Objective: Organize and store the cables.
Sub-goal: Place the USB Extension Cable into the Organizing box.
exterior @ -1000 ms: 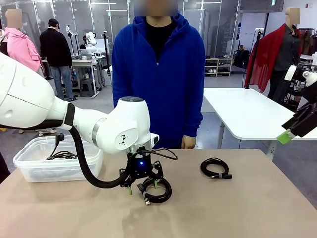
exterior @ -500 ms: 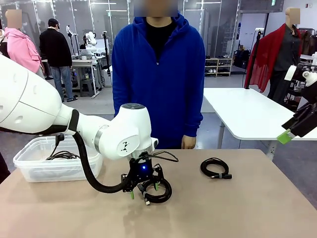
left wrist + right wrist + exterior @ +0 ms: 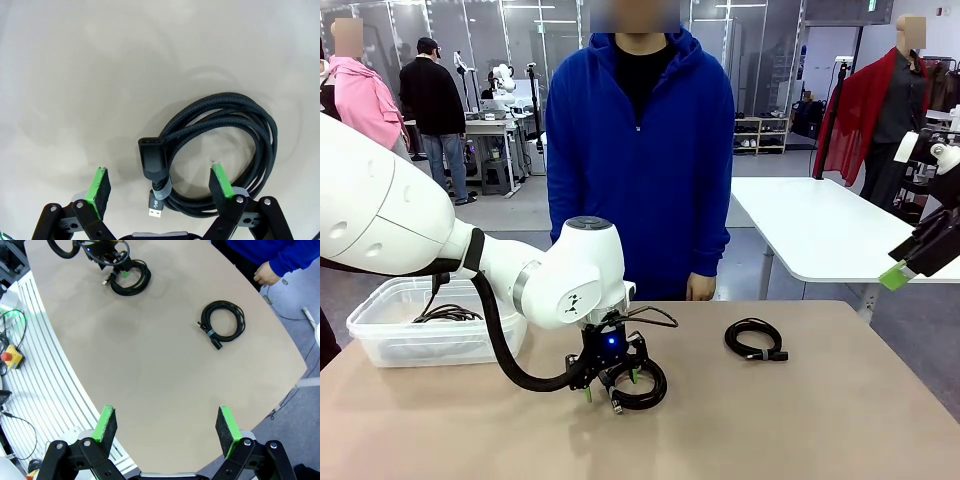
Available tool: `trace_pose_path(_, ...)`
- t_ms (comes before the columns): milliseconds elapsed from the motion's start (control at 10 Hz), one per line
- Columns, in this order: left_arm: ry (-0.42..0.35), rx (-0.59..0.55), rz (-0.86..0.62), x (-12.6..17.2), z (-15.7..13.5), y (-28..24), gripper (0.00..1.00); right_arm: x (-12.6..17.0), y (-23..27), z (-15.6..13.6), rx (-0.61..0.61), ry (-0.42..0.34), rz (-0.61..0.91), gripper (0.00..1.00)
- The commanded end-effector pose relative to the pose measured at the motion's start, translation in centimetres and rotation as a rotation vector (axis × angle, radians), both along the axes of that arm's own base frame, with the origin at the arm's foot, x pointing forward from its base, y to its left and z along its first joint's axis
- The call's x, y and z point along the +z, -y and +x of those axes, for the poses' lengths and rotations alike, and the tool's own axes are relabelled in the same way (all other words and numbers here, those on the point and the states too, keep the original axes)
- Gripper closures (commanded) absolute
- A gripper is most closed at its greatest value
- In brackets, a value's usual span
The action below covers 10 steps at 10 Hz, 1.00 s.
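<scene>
Two coiled cables on the counter [image 3: 800,430]: the centre cable [image 3: 658,388], the right cable [image 3: 755,340]. One clear bin [image 3: 380,340] at left, one cord [image 3: 445,314] inside.

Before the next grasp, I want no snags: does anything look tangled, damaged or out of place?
Nothing stands out: the near cable under the open left end effector and the other cable lie neatly coiled.

Cable [image 3: 652,392] part-hidden behind left gripper [image 3: 609,385]; bin [image 3: 430,342] contents hazy thru wall; right arm [image 3: 935,245] cropped at edge.
</scene>
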<state>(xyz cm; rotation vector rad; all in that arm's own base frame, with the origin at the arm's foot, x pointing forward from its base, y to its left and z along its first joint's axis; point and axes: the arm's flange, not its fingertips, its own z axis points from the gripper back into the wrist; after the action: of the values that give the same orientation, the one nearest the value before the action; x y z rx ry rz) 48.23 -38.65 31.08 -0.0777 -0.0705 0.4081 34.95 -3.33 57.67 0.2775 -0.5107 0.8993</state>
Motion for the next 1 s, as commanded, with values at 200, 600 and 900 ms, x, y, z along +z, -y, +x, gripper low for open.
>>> trace_pose_path(200,0.016,0.019,0.024,0.04,-0.14,0.86,0.00,-0.07,-0.07,-0.07,0.012,0.001,0.012,0.00)
trace_pose_path(600,0.020,0.020,0.039,0.08,-0.22,0.94,0.12,-0.07,-0.07,-0.07,0.012,0.001,0.012,0.00)
trace_pose_path(900,0.011,0.026,0.040,0.10,-0.29,0.99,0.30,-0.07,-0.07,-0.07,0.012,0.001,0.012,0.00)
